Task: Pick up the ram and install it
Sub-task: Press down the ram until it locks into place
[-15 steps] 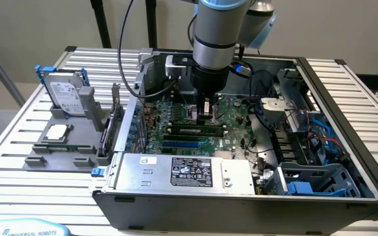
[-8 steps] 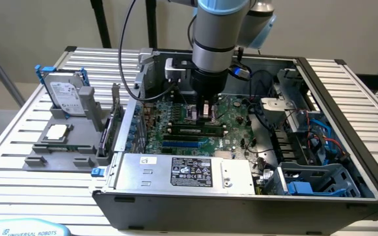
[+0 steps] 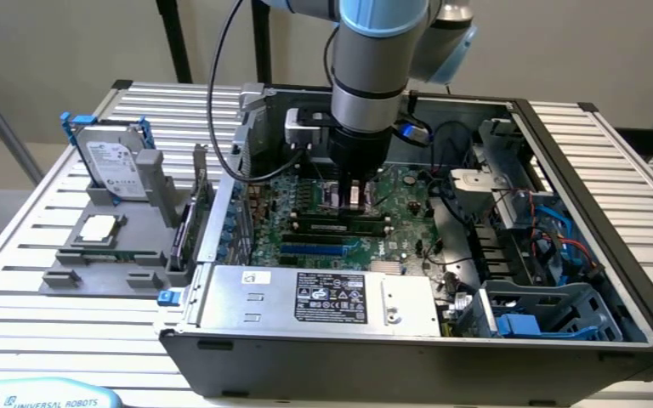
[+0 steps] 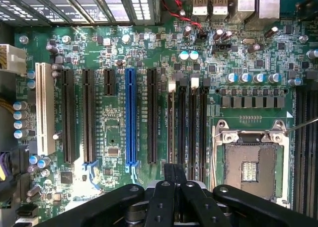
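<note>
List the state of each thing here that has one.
Case, open, side panel off.
Gripper, low inside the case, over the memory slots.
CPU socket, empty.
Blue slot, empty.
Hard drive, upright on the grey stand.
Processor, flat on that stand.

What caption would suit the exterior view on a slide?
Robot arm's black gripper reaches down into the open grey computer case, just above the green motherboard, where a thin green RAM stick sits.

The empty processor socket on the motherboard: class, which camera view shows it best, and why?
The wrist view: the processor socket lies open to the camera, its metal frame and contact field plain. In the exterior view the gripper hangs over that part of the motherboard, largely covering it.
</note>
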Controlling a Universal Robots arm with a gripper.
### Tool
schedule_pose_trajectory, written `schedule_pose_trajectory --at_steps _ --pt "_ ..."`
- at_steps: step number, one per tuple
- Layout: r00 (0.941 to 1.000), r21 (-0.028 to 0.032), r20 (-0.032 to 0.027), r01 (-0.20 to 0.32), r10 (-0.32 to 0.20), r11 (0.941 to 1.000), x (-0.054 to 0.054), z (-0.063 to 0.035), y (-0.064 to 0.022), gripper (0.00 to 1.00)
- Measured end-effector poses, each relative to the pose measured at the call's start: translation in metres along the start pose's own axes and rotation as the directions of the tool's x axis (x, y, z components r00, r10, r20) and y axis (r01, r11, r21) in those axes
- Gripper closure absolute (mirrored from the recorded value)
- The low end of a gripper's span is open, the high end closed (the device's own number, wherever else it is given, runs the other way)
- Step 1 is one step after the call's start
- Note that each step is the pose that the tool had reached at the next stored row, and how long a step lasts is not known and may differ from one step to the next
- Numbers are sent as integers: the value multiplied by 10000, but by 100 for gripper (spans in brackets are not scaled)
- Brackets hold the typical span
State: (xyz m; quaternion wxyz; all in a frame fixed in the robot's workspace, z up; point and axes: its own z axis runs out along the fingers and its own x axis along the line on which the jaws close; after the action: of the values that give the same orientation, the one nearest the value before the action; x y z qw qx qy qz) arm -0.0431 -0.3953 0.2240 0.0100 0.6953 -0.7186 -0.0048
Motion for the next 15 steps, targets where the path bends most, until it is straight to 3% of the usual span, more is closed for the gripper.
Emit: schedule_pose_trajectory --at_steps 3,5,9,15 --pt "10000 -5 -13 -1 1 10000 4 -5 2 89" --pt "10000 -1 31 -3 3 10000 -3 -74 1 89" --pt "10000 -23 16 0 0 10000 0 -243 4 89" --pt "10000 -23 20 0 0 10000 0 -247 4 89"
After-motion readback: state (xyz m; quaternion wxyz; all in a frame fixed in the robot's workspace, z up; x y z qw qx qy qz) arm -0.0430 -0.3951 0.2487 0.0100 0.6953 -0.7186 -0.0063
